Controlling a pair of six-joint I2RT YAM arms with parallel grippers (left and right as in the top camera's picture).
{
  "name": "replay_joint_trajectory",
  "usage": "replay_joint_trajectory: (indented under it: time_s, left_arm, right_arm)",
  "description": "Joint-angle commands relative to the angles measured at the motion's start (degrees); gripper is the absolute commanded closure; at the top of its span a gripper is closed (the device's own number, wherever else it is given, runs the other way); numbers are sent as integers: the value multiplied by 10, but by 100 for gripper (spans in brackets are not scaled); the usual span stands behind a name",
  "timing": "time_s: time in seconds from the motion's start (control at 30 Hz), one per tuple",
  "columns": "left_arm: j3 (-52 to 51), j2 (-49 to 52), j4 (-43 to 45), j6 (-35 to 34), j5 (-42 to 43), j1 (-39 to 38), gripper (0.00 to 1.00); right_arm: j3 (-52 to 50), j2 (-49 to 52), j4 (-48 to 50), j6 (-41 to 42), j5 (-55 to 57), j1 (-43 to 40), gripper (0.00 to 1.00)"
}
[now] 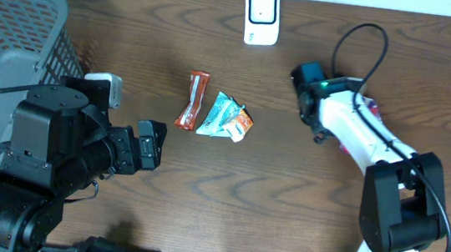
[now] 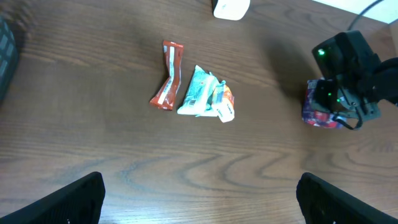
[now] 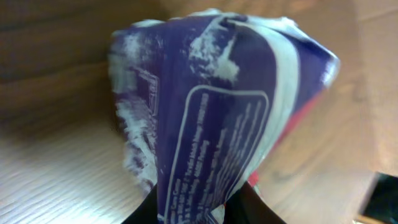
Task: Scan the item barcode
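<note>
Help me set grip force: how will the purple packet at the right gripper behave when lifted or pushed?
The purple packet looks crumpled and creased, so it is probably floppy, bending around any pinch. Its shiny film may be slippery. It seems thin-walled, likely light, and should slide, not roll, on the wooden table.
</note>
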Motion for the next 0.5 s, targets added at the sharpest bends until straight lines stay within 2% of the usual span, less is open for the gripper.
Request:
replay_joint_trajectory:
  time_s: [0.0, 0.03, 0.07, 0.1, 0.13, 0.17, 0.2, 0.47]
  left_arm:
    - [2, -2, 0, 1, -5, -2, 2]
    - [2, -2, 0, 1, -5, -2, 2]
    - [2, -2, 0, 1, -5, -2, 2]
    - [2, -2, 0, 1, -5, -2, 2]
    - [2, -2, 0, 1, -5, -2, 2]
    - [2, -2, 0, 1, -5, -2, 2]
    - [2, -2, 0, 1, -5, -2, 2]
    - [2, -2, 0, 1, -5, -2, 2]
  right_arm:
    - [0, 9, 25, 2, -109, 42, 82]
    - [1, 9, 32, -5, -115, 51, 79]
    - [3, 9, 36, -14, -121, 61, 69]
    - [7, 9, 37, -23, -125, 67, 55]
    - [14, 9, 37, -31, -127, 74, 27]
    - [29, 9, 34, -44, -132, 80, 6]
    - [41, 9, 31, -54, -136, 82, 1]
    - [231, 9, -68, -131, -217, 44, 1]
